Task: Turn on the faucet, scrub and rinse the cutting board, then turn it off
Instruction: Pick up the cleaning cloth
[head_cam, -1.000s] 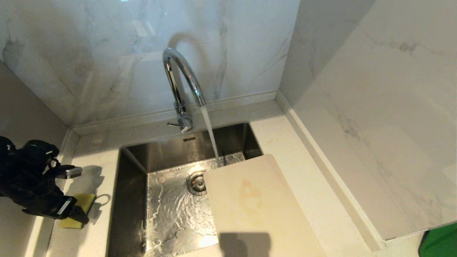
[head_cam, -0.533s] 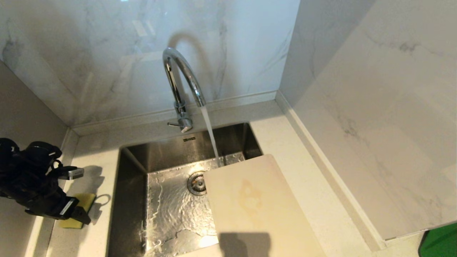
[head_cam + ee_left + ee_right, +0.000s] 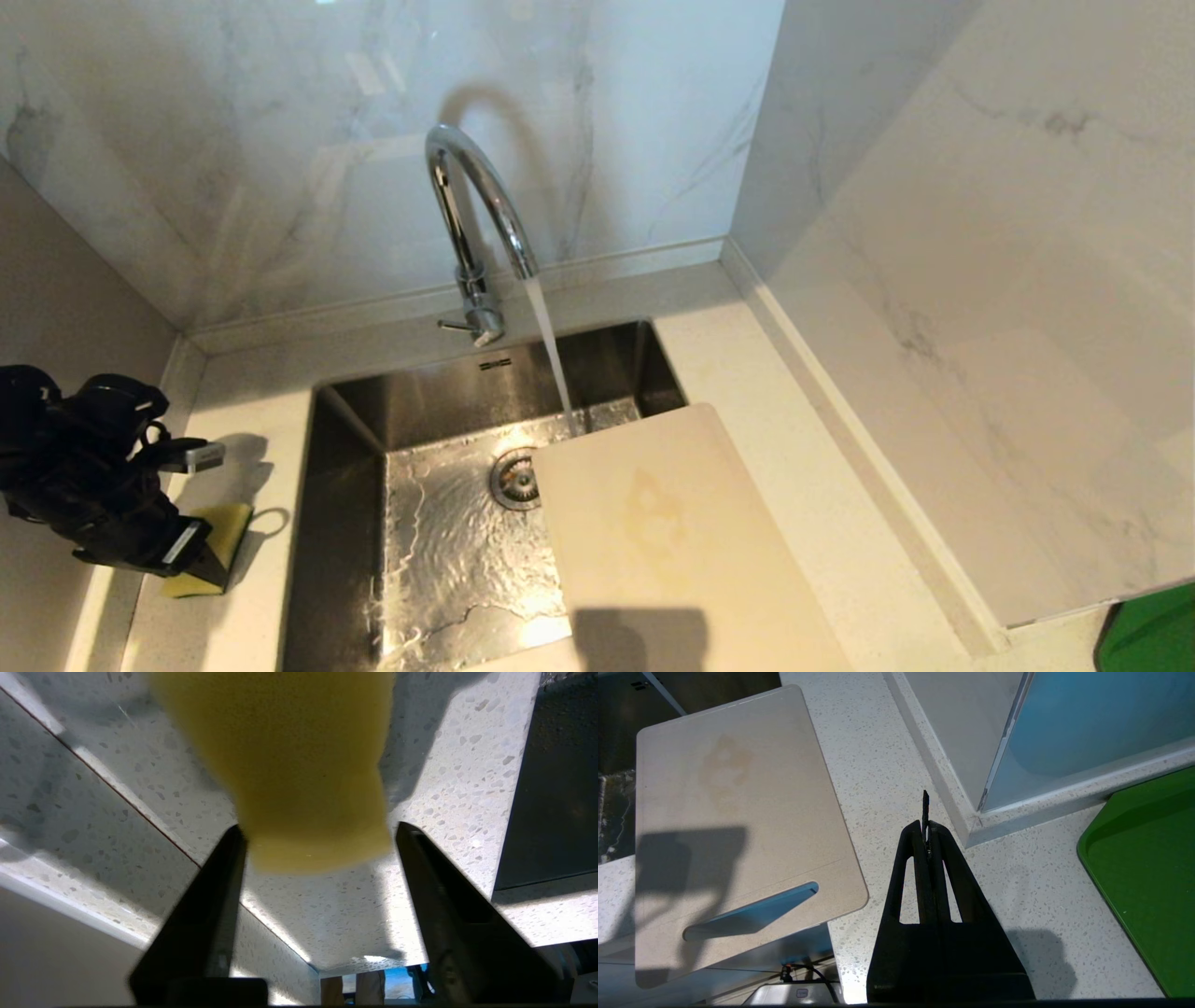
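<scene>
Left gripper [image 3: 317, 835] sat part-open around the soft sponge [image 3: 289, 765]; we'd grab the stiff, slick cutting board [image 3: 653, 532] by its slot.

faucet [image 3: 476, 224]: chrome gooseneck, 12 o'clock, water running
cutting board [image 3: 667, 541]: beige, faint orange stain, 5 o'clock, overhanging the basin's right edge

The cutting board [image 3: 667, 546] covers the right half of the sink [image 3: 341, 523], leaving the left half open; the faucet [image 3: 471, 229] arches over the back; a sponge [image 3: 213, 551] occupies the narrow left counter [image 3: 247, 616] beside the wall.
</scene>
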